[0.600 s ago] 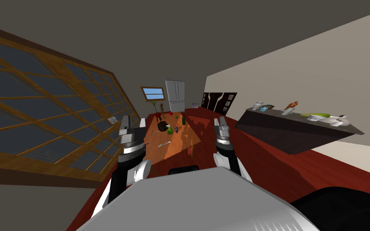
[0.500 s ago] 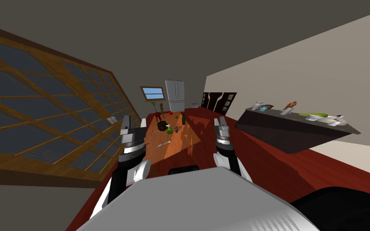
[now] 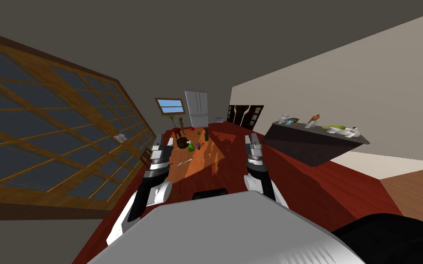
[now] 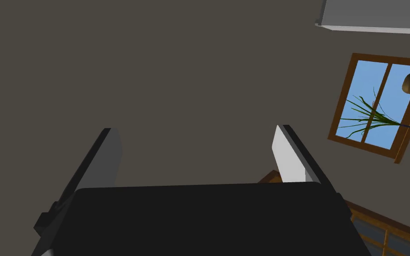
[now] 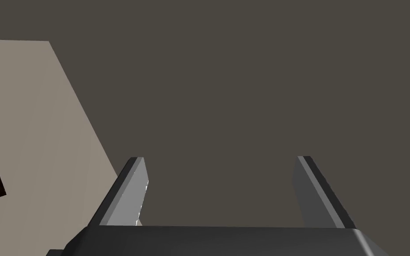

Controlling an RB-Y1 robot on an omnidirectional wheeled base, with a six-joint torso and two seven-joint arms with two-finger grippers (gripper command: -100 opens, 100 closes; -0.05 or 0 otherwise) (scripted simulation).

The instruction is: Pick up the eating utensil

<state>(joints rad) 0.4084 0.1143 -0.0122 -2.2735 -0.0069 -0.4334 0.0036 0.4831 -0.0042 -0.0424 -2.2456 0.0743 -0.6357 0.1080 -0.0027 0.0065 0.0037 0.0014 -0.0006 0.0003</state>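
Facing down a long wooden table (image 3: pixel 206 156) with both grippers raised and spread.
Holds the left gripper (image 4: pixel 195 129) and the right gripper (image 5: pixel 220 157) with fingers wide apart at the table's near end. Finds the pale utensil (image 3: pixel 185 162) lying flat on the tabletop between the arms, nearer the left one, apart from the clutter farther on: one dark pot (image 3: pixel 181 142), one green bottle (image 3: pixel 206 136), one small purple thing (image 3: pixel 198 146), one figurine (image 3: pixel 181 123), one leafy plant (image 4: pixel 377 119). Takes in a dark red floor (image 3: pixel 297 183) around the table, a big wood-framed window (image 3: pixel 45 137) on the left, one small window (image 3: pixel 170 106) and one white fridge (image 3: pixel 197 108) at the far wall, one dark shelf (image 3: pixel 314 140) with small things on the right.
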